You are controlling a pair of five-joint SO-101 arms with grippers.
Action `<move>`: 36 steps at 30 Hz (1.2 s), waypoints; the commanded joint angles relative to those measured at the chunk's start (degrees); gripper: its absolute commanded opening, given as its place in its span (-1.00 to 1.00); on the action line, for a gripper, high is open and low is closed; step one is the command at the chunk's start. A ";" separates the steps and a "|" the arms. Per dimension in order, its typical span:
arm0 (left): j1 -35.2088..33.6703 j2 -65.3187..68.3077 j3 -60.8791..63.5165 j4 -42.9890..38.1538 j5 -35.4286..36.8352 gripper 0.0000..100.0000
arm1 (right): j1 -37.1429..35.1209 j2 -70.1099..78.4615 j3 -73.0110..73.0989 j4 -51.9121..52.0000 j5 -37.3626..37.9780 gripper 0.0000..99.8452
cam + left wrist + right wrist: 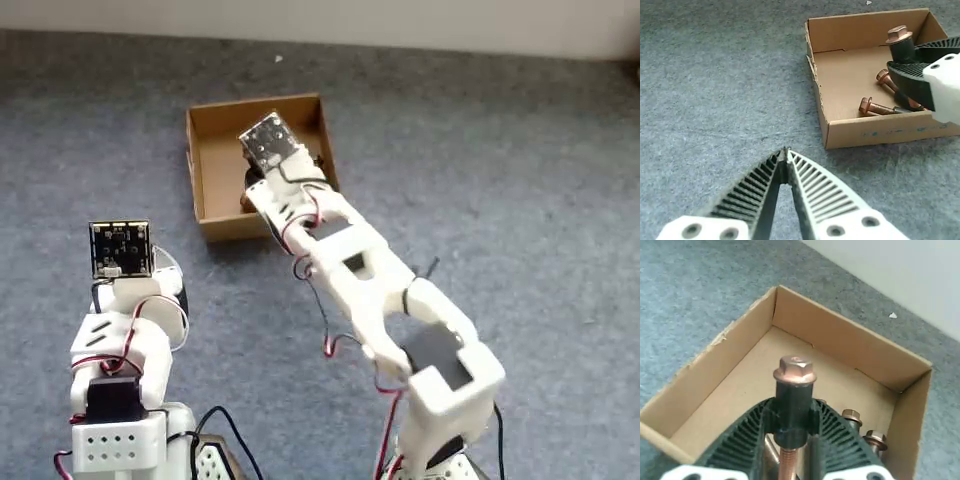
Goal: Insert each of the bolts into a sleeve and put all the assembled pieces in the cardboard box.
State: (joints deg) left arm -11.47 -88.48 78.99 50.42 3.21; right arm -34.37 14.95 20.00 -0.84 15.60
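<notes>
— Right pincer [791,415]?
— Clamped on a black sleeve [791,395], copper hex-head bolt [794,371] through it, upright above the box [840,340].
— Room?
— Walls stand clear around it; most of the box floor is bare, other bolts [866,105] lie in one corner.
— Left pincer [785,156]?
— Closed up, over the worktop [715,75], apart from the box.

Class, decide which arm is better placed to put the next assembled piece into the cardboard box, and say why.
Right, probably. The right hand holds a sleeved bolt over the cardboard box, needing only a release. The left hand is shut and empty over the carpet, outside the box.
</notes>
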 commanded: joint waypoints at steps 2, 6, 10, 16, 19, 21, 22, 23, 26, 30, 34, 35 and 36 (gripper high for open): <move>-0.66 -0.40 -0.22 -1.32 -0.53 -0.99 | 0.57 2.15 -6.81 -1.63 -0.44 -0.78; -0.66 -0.40 -0.22 -1.32 -0.53 -0.99 | 0.57 1.45 -6.81 -1.63 -0.35 -0.75; -0.57 -0.40 -0.22 -1.32 -0.62 -0.99 | 0.57 -4.88 -4.62 3.30 -0.35 -0.75; -0.57 -0.40 -0.22 -1.32 -0.62 -0.99 | 0.57 -21.14 2.77 15.78 -0.53 -0.78; -0.57 -0.40 -0.22 -1.32 -0.62 -0.99 | 0.75 -29.58 8.75 19.12 -0.35 -0.94; -0.57 -0.40 -0.22 -1.32 -0.53 -0.99 | 0.84 -35.38 13.49 20.97 -0.35 -0.99; -0.57 -0.40 -0.22 -1.32 -0.53 -0.99 | 0.84 -38.37 15.96 21.76 -0.35 -0.98; -0.57 -0.40 -0.22 -1.32 -0.53 -0.99 | 0.84 -41.45 18.59 22.37 -0.35 -0.98; -0.48 -0.40 -0.22 -1.23 -0.44 -0.99 | 0.92 -50.42 26.07 23.60 -0.35 -0.98; -0.40 -0.40 -0.22 -1.14 -0.44 -0.99 | 1.71 -63.25 35.21 26.07 -0.53 -0.98; -0.31 -0.40 -0.22 -1.14 -0.44 -0.99 | 4.44 -76.35 44.00 29.05 -0.62 -0.98; -0.31 -0.40 -0.22 -1.23 -0.44 -0.99 | 5.32 -79.69 46.29 29.93 -0.62 -0.98; -0.31 -0.40 -0.22 -1.23 -0.44 -0.99 | 6.11 -83.03 48.66 30.64 -0.62 -0.98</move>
State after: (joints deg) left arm -11.47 -88.48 78.99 50.42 3.21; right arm -30.77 -57.93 64.84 28.00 15.43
